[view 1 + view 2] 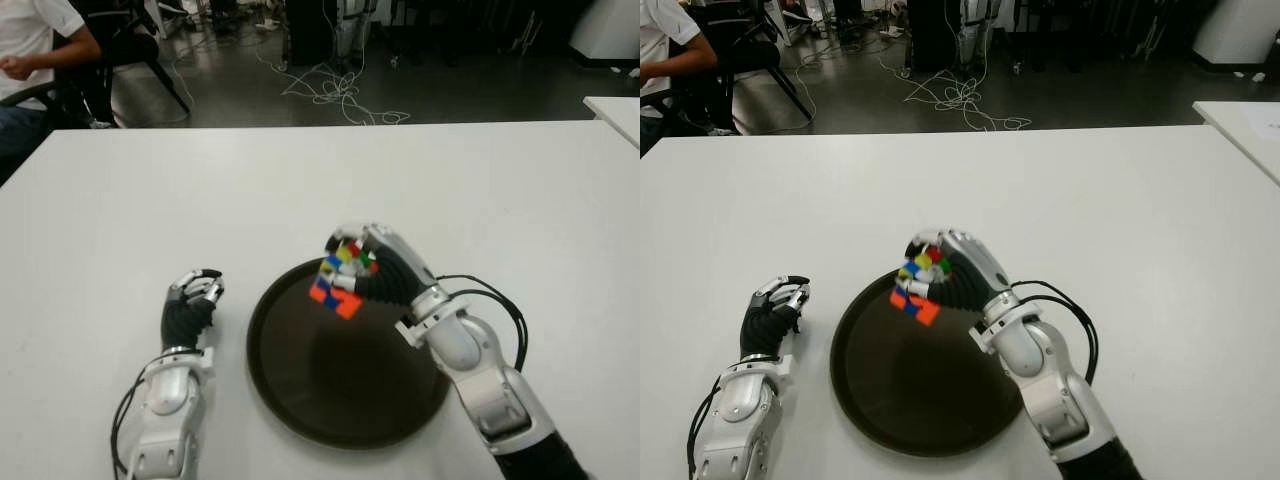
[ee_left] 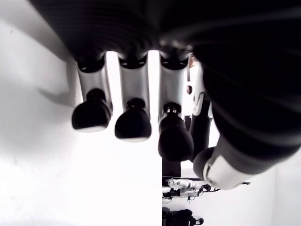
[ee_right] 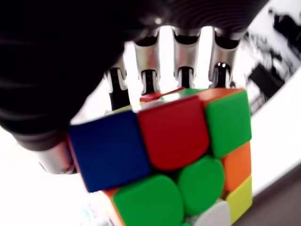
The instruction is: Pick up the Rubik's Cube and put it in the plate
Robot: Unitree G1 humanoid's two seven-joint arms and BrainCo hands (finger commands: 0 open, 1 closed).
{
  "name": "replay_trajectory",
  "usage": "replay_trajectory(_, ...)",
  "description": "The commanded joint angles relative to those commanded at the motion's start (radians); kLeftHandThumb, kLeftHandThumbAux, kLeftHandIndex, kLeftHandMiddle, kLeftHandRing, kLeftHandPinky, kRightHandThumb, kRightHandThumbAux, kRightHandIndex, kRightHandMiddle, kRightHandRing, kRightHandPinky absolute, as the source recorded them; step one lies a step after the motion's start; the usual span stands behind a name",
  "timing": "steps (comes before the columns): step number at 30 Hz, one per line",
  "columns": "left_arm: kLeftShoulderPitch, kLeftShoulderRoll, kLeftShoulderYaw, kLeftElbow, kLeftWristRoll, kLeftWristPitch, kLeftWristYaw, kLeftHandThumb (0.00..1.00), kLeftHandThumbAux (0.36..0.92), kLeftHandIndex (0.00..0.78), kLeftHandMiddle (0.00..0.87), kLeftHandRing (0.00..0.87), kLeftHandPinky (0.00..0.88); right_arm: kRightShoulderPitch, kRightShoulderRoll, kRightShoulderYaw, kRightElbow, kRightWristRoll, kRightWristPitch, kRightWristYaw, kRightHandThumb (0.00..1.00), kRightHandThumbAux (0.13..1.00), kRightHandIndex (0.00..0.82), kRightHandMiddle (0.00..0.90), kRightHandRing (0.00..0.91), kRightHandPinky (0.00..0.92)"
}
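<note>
My right hand (image 1: 362, 262) holds the Rubik's Cube (image 1: 341, 275), its fingers wrapped over the top, above the far rim of the dark round plate (image 1: 330, 395). The cube (image 3: 169, 155) fills the right wrist view, its blue, red and green stickers facing the camera and the fingers (image 3: 149, 61) curled behind it. It hangs tilted, and its orange and blue face points toward my head cameras. My left hand (image 1: 192, 300) shows to the left of the plate with its fingers (image 2: 133, 123) curled and nothing in them.
The white table (image 1: 150, 200) stretches all around the plate. A person sits on a chair (image 1: 40, 60) beyond the far left corner. Cables (image 1: 335, 95) lie on the floor behind the table. Another white table's corner (image 1: 615, 110) shows at the far right.
</note>
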Motion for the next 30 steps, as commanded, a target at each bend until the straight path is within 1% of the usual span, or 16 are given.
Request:
replay_trajectory(3,0.001,0.0,-0.001,-0.003,0.002,0.004,0.001,0.712,0.704,0.444,0.813,0.821,0.814,-0.01,-0.027,0.016,-0.014,-0.026,0.024,0.049,0.694,0.725,0.439,0.82,0.831,0.821)
replay_trajectory(5,0.002,0.0,-0.001,-0.004,0.002,0.005,0.003,0.712,0.704,0.444,0.811,0.82,0.813,-0.015,-0.038,0.024,-0.022,-0.041,0.04,0.072,0.695,0.725,0.44,0.826,0.835,0.823)
replay_trajectory(9,0.002,-0.001,-0.001,-0.005,0.001,0.007,0.002,0.712,0.704,0.444,0.808,0.818,0.81,-0.023,-0.051,0.039,-0.034,-0.079,0.068,0.106,0.695,0.725,0.44,0.82,0.829,0.816)
replay_trajectory(12,0.002,-0.001,-0.001,-0.005,0.001,0.008,0.002,0.712,0.704,0.444,0.806,0.816,0.808,-0.024,-0.052,0.043,-0.039,-0.088,0.078,0.114,0.695,0.725,0.44,0.821,0.83,0.818)
replay_trajectory(14,0.003,0.005,-0.006,-0.006,0.008,0.008,-0.002,0.711,0.704,0.444,0.806,0.815,0.807,-0.029,-0.061,0.054,-0.033,-0.106,0.069,0.117,0.695,0.725,0.44,0.822,0.83,0.817)
replay_trajectory(17,0.004,0.01,-0.012,-0.009,0.017,0.008,-0.003,0.71,0.705,0.443,0.809,0.815,0.807,-0.034,-0.073,0.064,-0.025,-0.122,0.06,0.124,0.695,0.726,0.439,0.8,0.803,0.775)
replay_trajectory(22,0.004,0.013,-0.014,-0.008,0.026,0.009,0.003,0.71,0.705,0.443,0.812,0.818,0.81,-0.044,-0.087,0.078,-0.011,-0.145,0.044,0.119,0.691,0.729,0.437,0.783,0.781,0.751)
replay_trajectory(26,0.004,0.016,-0.014,-0.005,0.029,0.008,-0.001,0.711,0.704,0.444,0.812,0.817,0.808,-0.054,-0.094,0.09,0.008,-0.164,0.03,0.112,0.689,0.73,0.436,0.784,0.78,0.752)
replay_trajectory(30,0.004,0.017,-0.015,-0.006,0.028,0.01,-0.003,0.711,0.704,0.444,0.814,0.819,0.81,-0.056,-0.092,0.093,0.019,-0.174,0.025,0.105,0.686,0.732,0.434,0.779,0.776,0.748)
